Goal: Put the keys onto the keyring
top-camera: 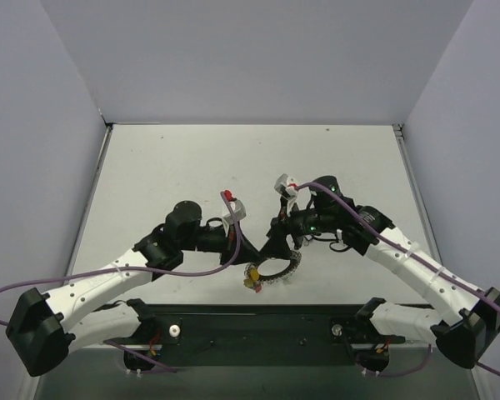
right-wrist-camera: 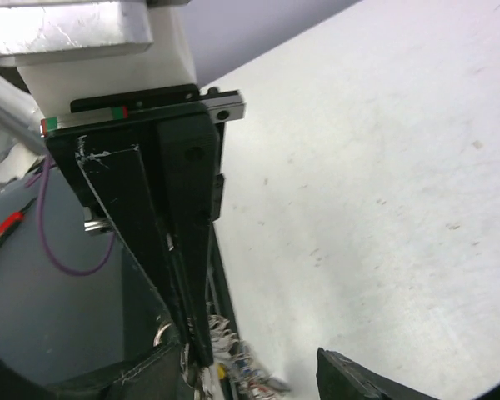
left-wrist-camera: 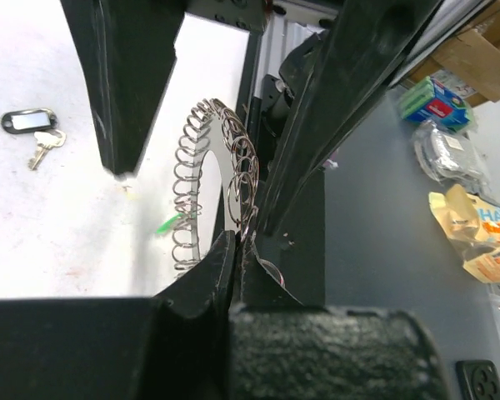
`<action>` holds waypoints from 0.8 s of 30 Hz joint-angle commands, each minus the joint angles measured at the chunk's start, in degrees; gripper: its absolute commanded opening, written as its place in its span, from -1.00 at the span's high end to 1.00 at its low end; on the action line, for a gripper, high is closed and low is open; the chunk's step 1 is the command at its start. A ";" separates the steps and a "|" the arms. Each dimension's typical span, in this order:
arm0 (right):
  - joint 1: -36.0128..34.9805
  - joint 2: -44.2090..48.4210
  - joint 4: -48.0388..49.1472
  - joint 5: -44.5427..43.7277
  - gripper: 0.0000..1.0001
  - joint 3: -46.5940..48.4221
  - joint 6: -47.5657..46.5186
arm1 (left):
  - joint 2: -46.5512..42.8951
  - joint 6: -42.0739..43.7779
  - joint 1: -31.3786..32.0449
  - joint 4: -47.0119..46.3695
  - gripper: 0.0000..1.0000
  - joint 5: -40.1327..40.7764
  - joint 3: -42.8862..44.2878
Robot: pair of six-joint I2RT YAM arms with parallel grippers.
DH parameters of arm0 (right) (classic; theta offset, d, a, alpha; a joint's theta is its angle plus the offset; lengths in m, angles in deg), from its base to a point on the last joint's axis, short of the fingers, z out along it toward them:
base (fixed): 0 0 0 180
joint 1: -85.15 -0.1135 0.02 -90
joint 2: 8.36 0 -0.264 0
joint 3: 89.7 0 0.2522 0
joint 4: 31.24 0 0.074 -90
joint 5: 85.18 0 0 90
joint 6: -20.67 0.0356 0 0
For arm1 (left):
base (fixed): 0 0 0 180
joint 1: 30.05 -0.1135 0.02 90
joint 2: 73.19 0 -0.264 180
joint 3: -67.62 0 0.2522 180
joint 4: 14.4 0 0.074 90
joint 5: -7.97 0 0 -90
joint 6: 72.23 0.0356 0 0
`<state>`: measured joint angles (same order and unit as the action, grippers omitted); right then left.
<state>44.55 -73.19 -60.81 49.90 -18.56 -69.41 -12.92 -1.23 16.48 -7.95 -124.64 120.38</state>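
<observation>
the keyring [left-wrist-camera: 186,187] sits at the near middle of the table between the two arms, its rim pinched in the fully closed left gripper [left-wrist-camera: 236,246], while the right gripper [top-camera: 279,248] gapes wide just beside it, holding nothing. it looks light, stiff and slippery, its bumpy coils apt to snag, so a firm rim pinch seems best. no writing is legible.

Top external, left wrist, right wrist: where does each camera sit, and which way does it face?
Top external: above, behind the bases, facing down on the table; left arm and right arm show.
Left wrist: faces along the left gripper, shut on the keyring.
Right wrist: faces past the open right gripper to the table.
All share the keyring.
</observation>
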 commanded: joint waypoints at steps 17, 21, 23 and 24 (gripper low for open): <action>2.90 4.72 8.78 6.77 -0.12 1.50 4.56 | -9.20 11.09 4.10 11.97 1.00 23.17 5.03; 2.63 3.76 7.99 7.82 -0.07 2.12 4.21 | -12.27 12.93 4.80 8.38 1.00 27.83 2.49; 2.46 3.41 7.55 8.27 -0.05 2.38 3.94 | -13.42 13.73 5.24 6.36 1.00 28.72 1.25; 2.45 3.32 7.29 8.27 -0.04 2.47 3.77 | -14.38 14.95 5.51 5.74 1.00 29.25 0.82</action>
<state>47.54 -69.68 -53.91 54.47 -19.08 -64.53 -23.85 10.05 21.02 5.55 -100.03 121.96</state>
